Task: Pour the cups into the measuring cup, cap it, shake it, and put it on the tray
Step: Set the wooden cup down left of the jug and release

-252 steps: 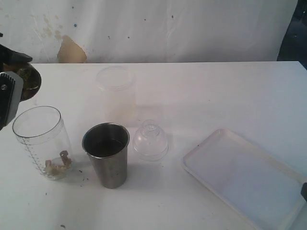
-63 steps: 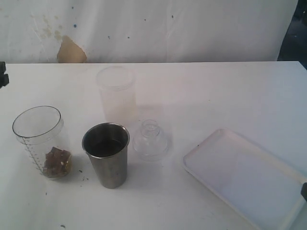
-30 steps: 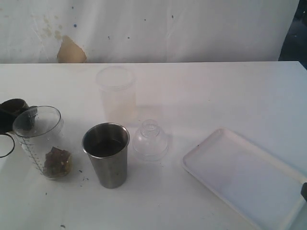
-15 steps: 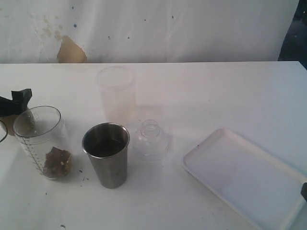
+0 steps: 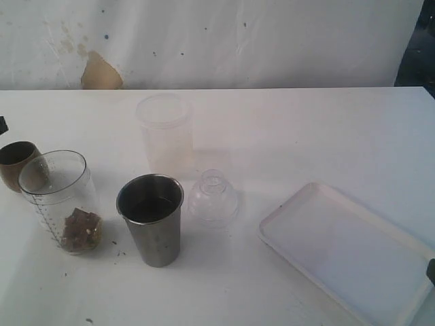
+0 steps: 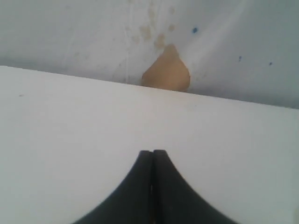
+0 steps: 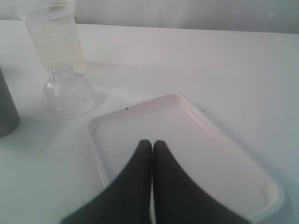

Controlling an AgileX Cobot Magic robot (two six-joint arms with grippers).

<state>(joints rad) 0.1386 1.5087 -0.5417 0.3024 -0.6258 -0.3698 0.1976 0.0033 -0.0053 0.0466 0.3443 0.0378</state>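
The clear measuring cup stands at the left with brown bits at its bottom. Behind it, at the table's left edge, sits the brown wooden cup, upright and free. The steel tumbler stands to the right of the measuring cup; its grey side shows in the right wrist view. The white tray lies at the right, below my right gripper, which is shut and empty. My left gripper is shut on nothing over bare table; in the exterior view only a dark sliver shows at the left edge.
A clear dome lid rests right of the tumbler, seen too in the right wrist view as the lid. A frosted plastic cup stands behind it. A wall with a tan patch backs the table.
The left gripper has set the wooden cup down behind the measuring cup, let go, drawn back off the left edge and shut. The right gripper has not moved.
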